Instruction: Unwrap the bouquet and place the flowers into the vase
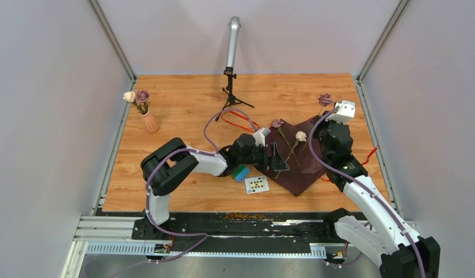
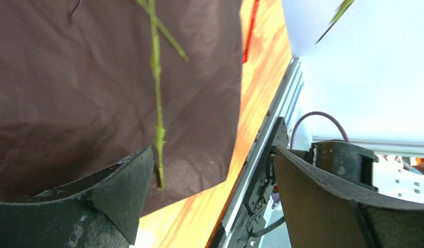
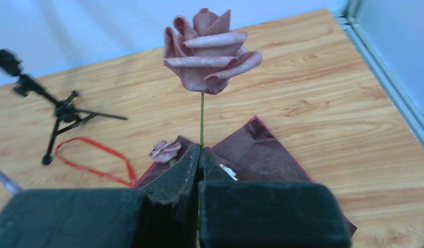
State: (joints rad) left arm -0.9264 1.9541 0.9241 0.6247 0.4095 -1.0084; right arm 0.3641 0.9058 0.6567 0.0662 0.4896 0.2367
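The bouquet's maroon paper wrap (image 1: 298, 171) lies spread flat on the table. A purple rose (image 1: 277, 123) and a cream rose (image 1: 301, 136) rest on it with their stems. My left gripper (image 1: 278, 159) hangs open over the wrap's left part; in the left wrist view a green stem (image 2: 157, 103) ends beside one of its fingers (image 2: 122, 181), untouched. My right gripper (image 3: 201, 151) is shut on the thin stem of another purple rose (image 3: 209, 49), held upright above the wrap (image 3: 261, 150). The pink vase (image 1: 149, 122) stands far left with two flowers in it.
A grey microphone on a tripod (image 1: 232, 40) stands at the back centre. Red ribbon (image 1: 235, 121) lies loose in front of it, and more ribbon (image 1: 371, 153) lies right of the wrap. A blue-green block (image 1: 240, 172) and a printed card (image 1: 257, 184) lie by my left wrist.
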